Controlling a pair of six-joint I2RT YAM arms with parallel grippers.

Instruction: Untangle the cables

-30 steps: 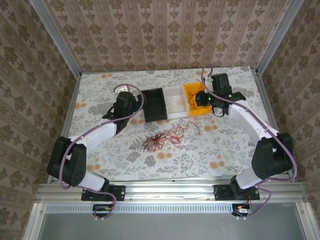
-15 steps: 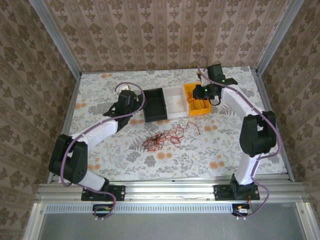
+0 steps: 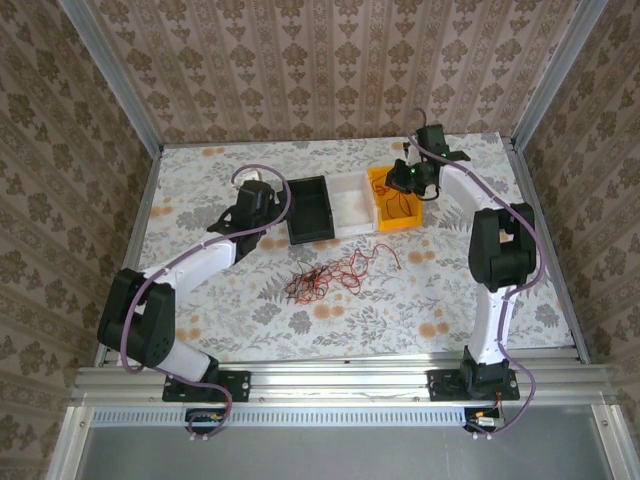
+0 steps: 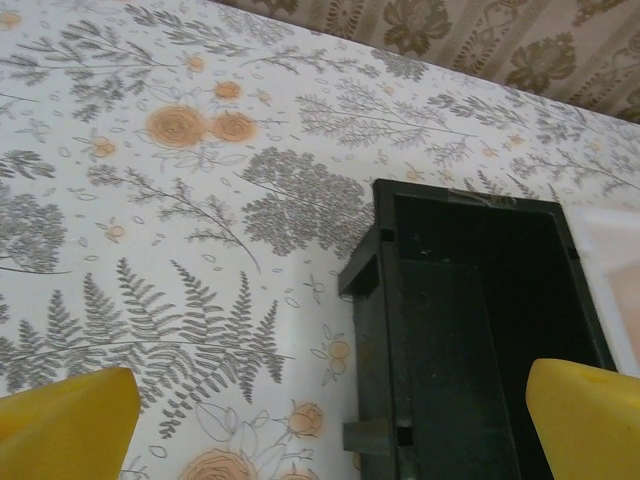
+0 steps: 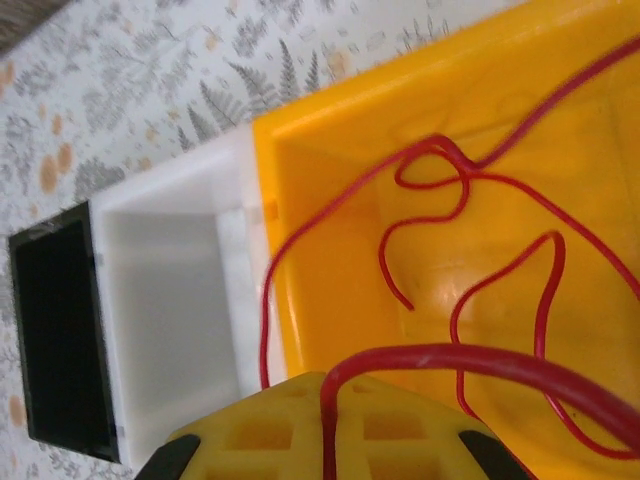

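The cables (image 3: 325, 280) lie as a loose tangle of thin red wires on the flowered table, in front of the bins, with one strand trailing right. My right gripper (image 3: 405, 180) hovers over the yellow bin (image 3: 384, 218). In the right wrist view it (image 5: 325, 385) is shut on a red wire (image 5: 480, 362) that runs out over the bin, where more red wire (image 5: 470, 185) lies curled. My left gripper (image 3: 252, 203) hangs beside the black bin (image 3: 310, 210). In the left wrist view it (image 4: 325, 440) is open, with nothing between its yellow fingertips (image 4: 65, 420).
Three bins stand in a row at the back: black (image 4: 480, 330), white (image 3: 350, 210) and yellow. The patterned table (image 3: 200, 190) is bare left of the black bin, and also in front of the tangle. Metal frame rails edge the table.
My right arm has swung back and folded in, carrying its gripper down over the yellow bin's far side. The left arm shifted only slightly. The tangle has not moved.
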